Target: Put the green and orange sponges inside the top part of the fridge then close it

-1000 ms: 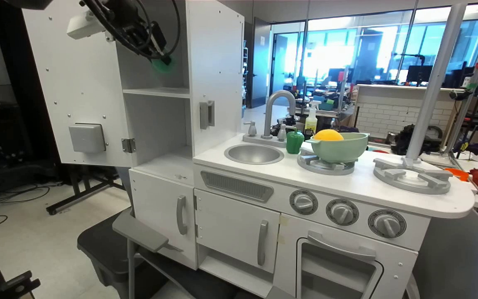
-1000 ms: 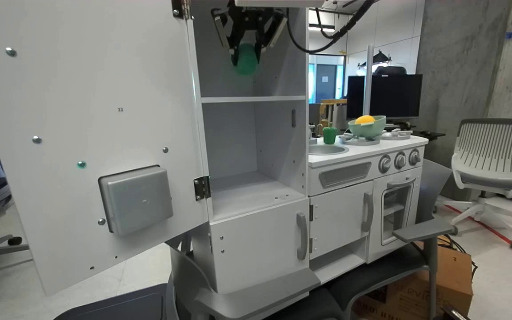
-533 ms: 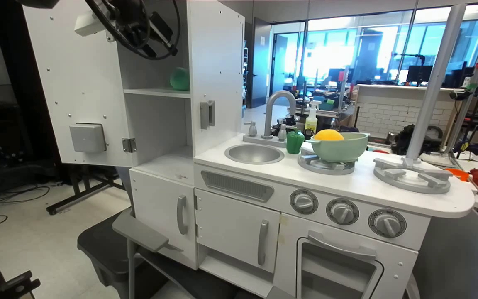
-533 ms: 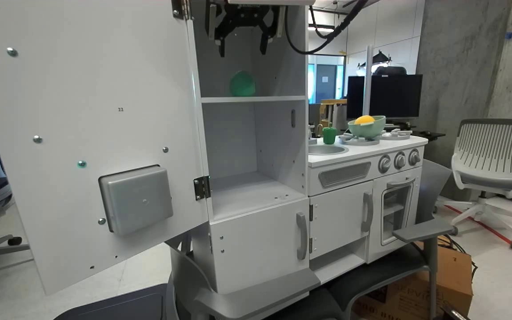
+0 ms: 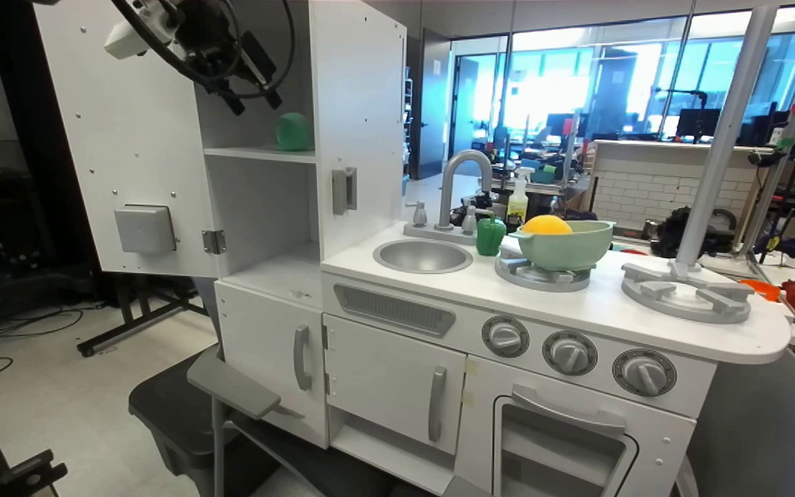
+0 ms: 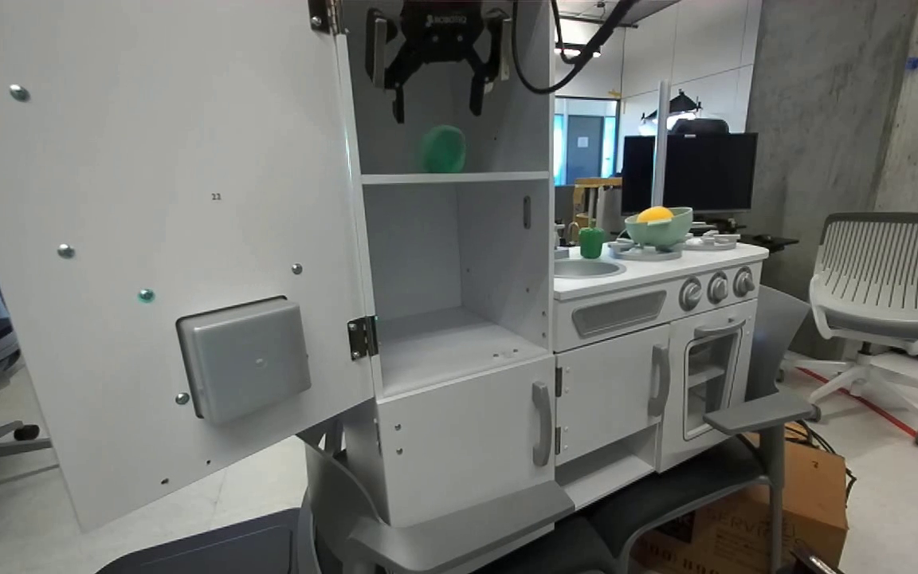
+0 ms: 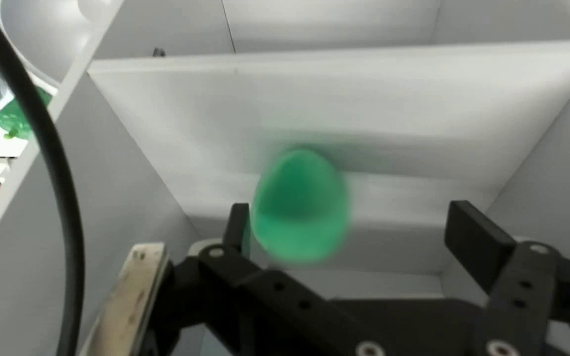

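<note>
Wrist view gives you two fingers spread far apart and gripping nothing, with the green sponge blurred near the picture-left one. Judging by both exterior views, your gripper hangs above that sponge without touching it, at the mouth of the fridge. The sponge sits on the upper shelf inside the top part, so its share of the job looks done.

Your next move likely turns on the orange sponge, presumably the yellow-orange dome above the rim of the bowl. The bowl stands on the burner nearer the sink, set back from the front edge of the worktop. From your gripper it lies lower and off beyond the side wall, so the straight line is blocked; you would do well to back out past the wall's front edge before swinging across. Only a round top shows, so no long axis tells you how to turn the fingers. Mind the green pepper near the bowl, toward the worktop's back edge. The door stands wide open, away from the worktop.
</note>
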